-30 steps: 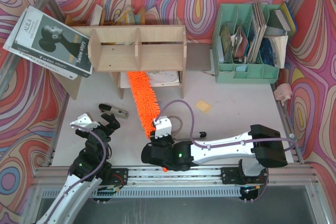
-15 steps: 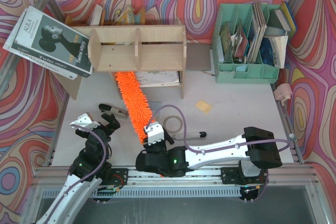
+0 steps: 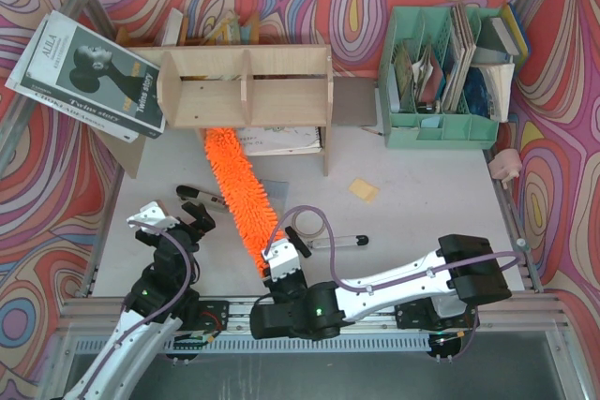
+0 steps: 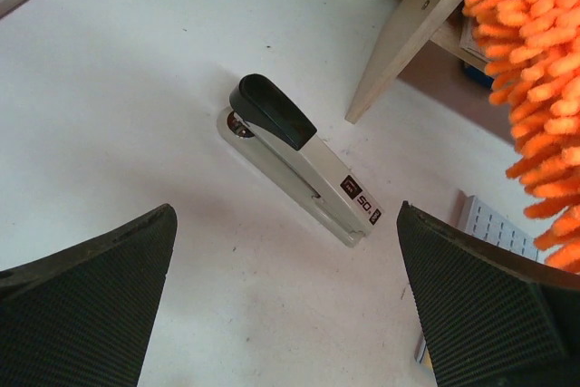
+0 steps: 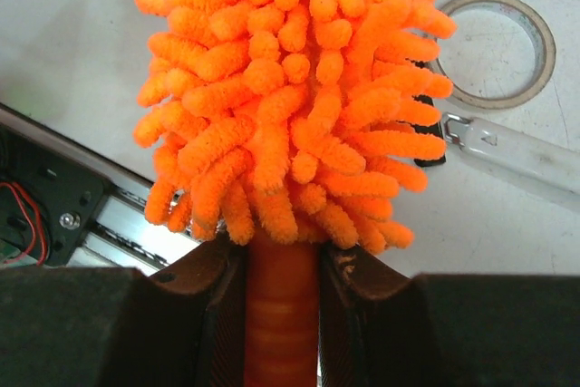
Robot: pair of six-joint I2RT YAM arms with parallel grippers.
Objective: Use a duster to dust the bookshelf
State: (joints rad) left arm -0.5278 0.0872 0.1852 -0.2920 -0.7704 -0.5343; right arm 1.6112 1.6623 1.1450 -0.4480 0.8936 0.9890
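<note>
Top external view: the bookshelf [image 3: 244,86] stands at the far left-centre of the table [image 3: 422,213], with a mint-green file organiser [image 3: 441,91] to its right and a magazine [image 3: 94,67] leaning at its left end. The duster [image 3: 239,194] lies diagonally over the table: its fluffy tip sits at the lower front edge of the bookshelf, near the left leg, and its handle end points toward the near edge. The right tool [image 3: 272,264] is pinching the duster. The right wrist view shows both fingers [image 5: 213,314] pressed against the slim orange handle just below the fluffy head. A clear tape ring [image 5: 494,47] lies on the table just beside the head. The left tool [image 4: 290,287] is spread wide and grips nothing. It hangs above a grey stapler [image 4: 304,160] that lies flat on the table near a bookshelf leg.
</note>
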